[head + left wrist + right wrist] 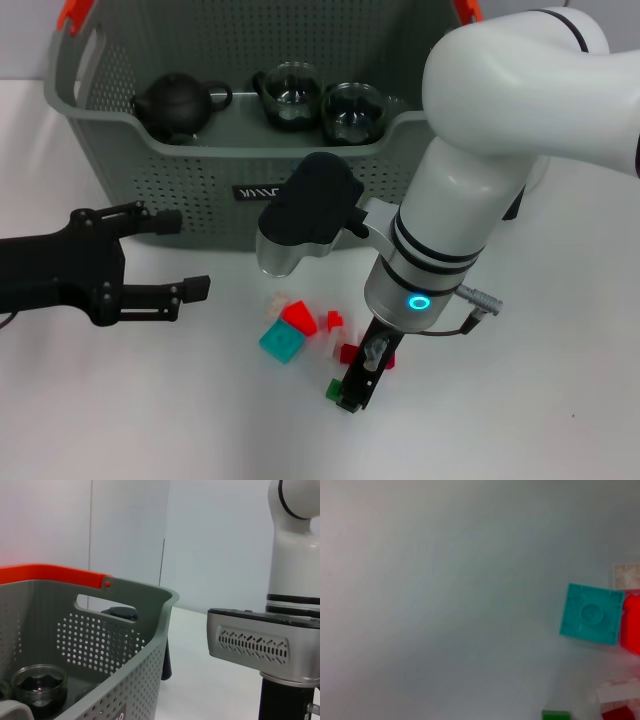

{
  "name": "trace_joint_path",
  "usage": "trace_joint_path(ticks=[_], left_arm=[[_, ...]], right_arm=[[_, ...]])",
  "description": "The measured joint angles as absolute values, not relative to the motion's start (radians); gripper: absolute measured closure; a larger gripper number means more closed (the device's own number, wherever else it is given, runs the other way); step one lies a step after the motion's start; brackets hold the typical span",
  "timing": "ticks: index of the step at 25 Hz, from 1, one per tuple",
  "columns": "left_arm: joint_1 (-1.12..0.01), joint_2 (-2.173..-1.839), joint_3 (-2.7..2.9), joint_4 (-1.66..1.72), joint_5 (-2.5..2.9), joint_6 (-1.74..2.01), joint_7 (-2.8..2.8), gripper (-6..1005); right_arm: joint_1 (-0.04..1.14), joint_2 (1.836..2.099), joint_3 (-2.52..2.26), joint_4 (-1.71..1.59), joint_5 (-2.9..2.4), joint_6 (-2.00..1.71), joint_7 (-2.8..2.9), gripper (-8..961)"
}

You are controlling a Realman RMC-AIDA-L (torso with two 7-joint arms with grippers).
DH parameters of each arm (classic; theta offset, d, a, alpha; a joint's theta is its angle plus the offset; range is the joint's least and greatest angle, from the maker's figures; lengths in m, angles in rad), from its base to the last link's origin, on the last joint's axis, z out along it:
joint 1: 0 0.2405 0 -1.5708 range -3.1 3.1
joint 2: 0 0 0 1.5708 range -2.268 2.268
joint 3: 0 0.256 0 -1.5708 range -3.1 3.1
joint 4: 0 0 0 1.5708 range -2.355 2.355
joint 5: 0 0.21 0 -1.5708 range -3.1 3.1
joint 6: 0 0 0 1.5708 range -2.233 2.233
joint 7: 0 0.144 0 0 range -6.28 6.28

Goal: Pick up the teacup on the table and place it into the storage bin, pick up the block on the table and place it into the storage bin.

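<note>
The bin (pixel 150 180) — grey-green perforated plastic with orange clips — stands at the back of the white surface (pixel 120 400). Inside it are a matte black teapot (pixel 178 105) and two dark glass teacups (pixel 288 95). The right gripper (pixel 352 392) points down among small blocks; whether its fingers are apart cannot be told. A square teal block (pixel 281 343) lies flat beside it. The black left gripper (pixel 185 255) hovers at the left, fingers apart.
</note>
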State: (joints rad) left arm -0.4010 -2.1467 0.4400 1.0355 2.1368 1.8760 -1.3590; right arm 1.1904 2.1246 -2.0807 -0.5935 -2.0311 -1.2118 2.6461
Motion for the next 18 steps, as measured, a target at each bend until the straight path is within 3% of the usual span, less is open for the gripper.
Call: trace_joint_path(ticks=[18], left_arm=[[-0.403, -2.144, 0.439, 1.035, 2.137, 1.876, -1.36, 107]], right_arm=[[1.191, 2.121, -2.074, -0.604, -2.031, -1.225, 2.639, 748]])
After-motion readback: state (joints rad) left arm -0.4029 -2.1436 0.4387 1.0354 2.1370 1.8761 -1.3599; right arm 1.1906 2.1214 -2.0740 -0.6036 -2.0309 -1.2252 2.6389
